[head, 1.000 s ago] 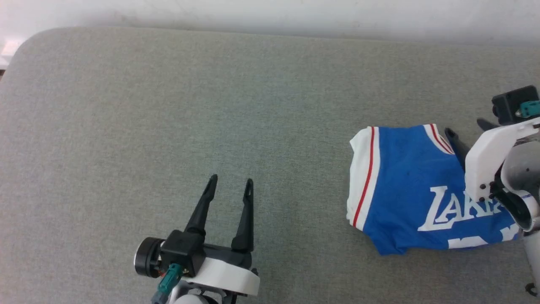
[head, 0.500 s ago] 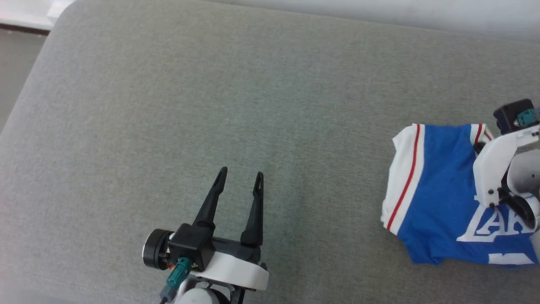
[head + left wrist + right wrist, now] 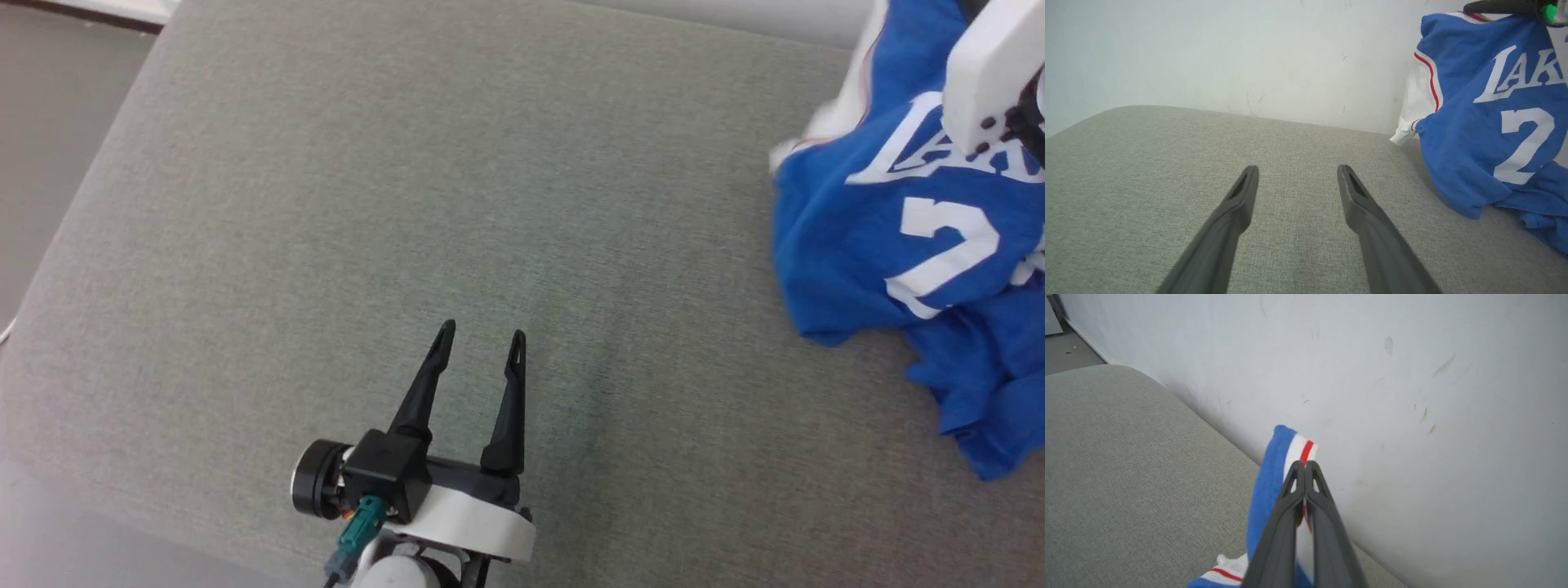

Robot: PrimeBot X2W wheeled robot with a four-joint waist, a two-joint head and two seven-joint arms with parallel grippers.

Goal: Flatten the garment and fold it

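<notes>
Nearest, at the bottom centre of the head view, the left gripper hovers over the grey padded surface with its two dark fingers spread wide apart and nothing between them. The left wrist view shows the same gap, with only grey fabric under and between the fingers. Farther up and at the right edge of the head view is the garment, a royal-blue jersey with white lettering and a large white numeral. Its lower part lies bunched in folds on the surface at the middle right, while its upper part is pulled up toward the upper right corner. A white sleeve with a red stripe hangs at the left side of the raised part, near the top of the frame. In the right wrist view, the right gripper rises from the bottom centre with its fingers pressed together, pinching the red-and-white striped trim of the jersey; blue cloth hangs just left of the fingers. Behind everything stands a pale, scuffed wall, and grey floor shows at the upper left of the head view.
</notes>
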